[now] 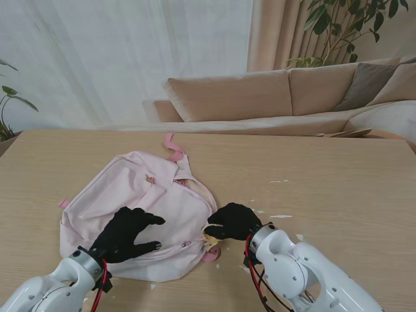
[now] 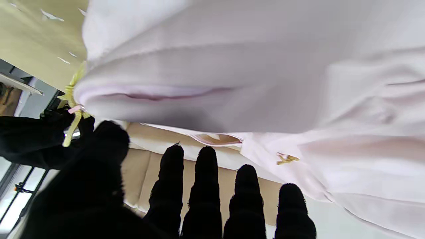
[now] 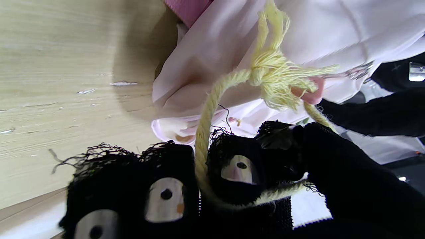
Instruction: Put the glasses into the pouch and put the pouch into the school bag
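Observation:
The pink school bag (image 1: 130,195) lies flat on the wooden table (image 1: 338,175), with its open zip edge toward my right hand. My left hand (image 1: 128,234) moves above the bag (image 2: 232,66) nearer to me, fingers (image 2: 206,186) spread and holding nothing. My right hand (image 1: 234,221) is at the bag's right edge, shut on the bag's yellow zip cord, which loops between its fingers (image 3: 232,172). The pouch is not visible. The glasses are not visible.
A pink strap (image 1: 172,148) sticks out from the bag's far end. Small white scraps (image 1: 281,216) lie on the table right of my right hand. A beige sofa (image 1: 273,97) and a plant (image 1: 344,26) stand beyond the far table edge.

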